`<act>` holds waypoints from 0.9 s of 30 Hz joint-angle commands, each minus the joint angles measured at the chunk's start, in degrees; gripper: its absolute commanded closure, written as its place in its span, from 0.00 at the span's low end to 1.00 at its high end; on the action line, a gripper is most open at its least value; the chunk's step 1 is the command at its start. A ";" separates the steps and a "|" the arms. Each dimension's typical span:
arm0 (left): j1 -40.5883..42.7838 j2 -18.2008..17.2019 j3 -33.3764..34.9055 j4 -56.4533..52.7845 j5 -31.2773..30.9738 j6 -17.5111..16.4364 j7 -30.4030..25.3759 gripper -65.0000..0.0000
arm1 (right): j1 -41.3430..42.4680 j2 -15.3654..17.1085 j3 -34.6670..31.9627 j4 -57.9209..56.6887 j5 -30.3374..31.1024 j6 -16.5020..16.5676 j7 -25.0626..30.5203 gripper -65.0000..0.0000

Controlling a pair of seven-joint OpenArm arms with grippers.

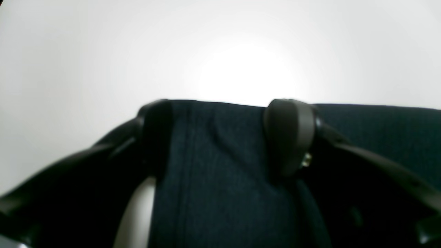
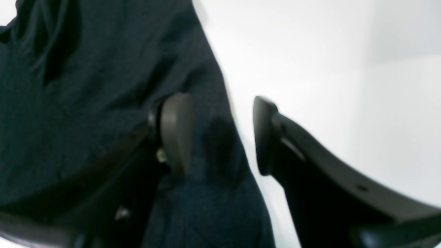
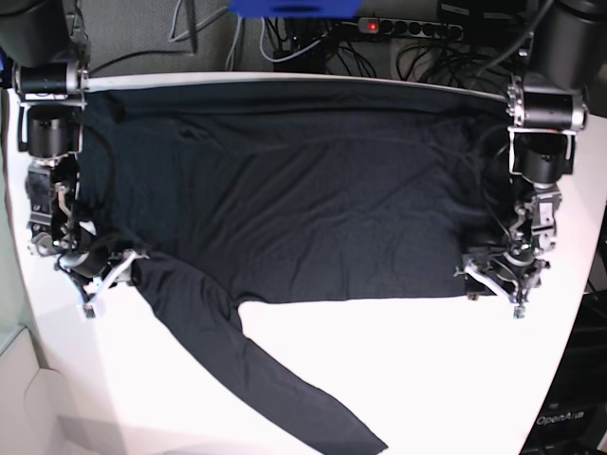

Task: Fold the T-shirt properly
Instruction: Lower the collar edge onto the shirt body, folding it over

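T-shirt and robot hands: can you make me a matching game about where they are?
Things:
1. T-shirt
2. left gripper
3. right gripper
4. loose sleeve

Places in the base view:
A. at the shirt's right edge
B. trailing toward the table's front edge
C. spread across the table
D. at the shirt's left edge

Pairs: 1-C, 2-A, 3-D, 4-B

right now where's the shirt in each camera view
left wrist: T-shirt fills lower centre, its edge between the open left gripper fingers.
right wrist: covers the left half, edge between the open right gripper fingers.
base: spread across the middle, sleeve trailing to the bottom.
shared landmark: white table.
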State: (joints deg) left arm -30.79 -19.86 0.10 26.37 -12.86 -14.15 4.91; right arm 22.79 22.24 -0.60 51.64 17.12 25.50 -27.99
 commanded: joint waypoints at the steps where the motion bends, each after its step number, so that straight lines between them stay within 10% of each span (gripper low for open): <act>1: -1.43 -0.67 -0.14 1.01 -0.19 0.13 -0.47 0.35 | 1.52 0.93 0.29 0.89 0.68 -0.22 1.22 0.54; 16: -1.17 0.56 -0.23 0.40 -0.19 0.13 -0.47 0.36 | 1.43 0.93 0.56 0.89 0.68 -0.22 1.22 0.54; 27: -1.08 0.65 -0.14 0.40 -0.10 0.13 -0.03 1.00 | 1.43 0.84 0.56 0.89 0.68 -0.22 1.22 0.54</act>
State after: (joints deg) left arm -30.63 -18.76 0.03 26.33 -13.06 -13.58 4.29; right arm 22.79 22.22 -0.49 51.64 17.12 25.50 -27.99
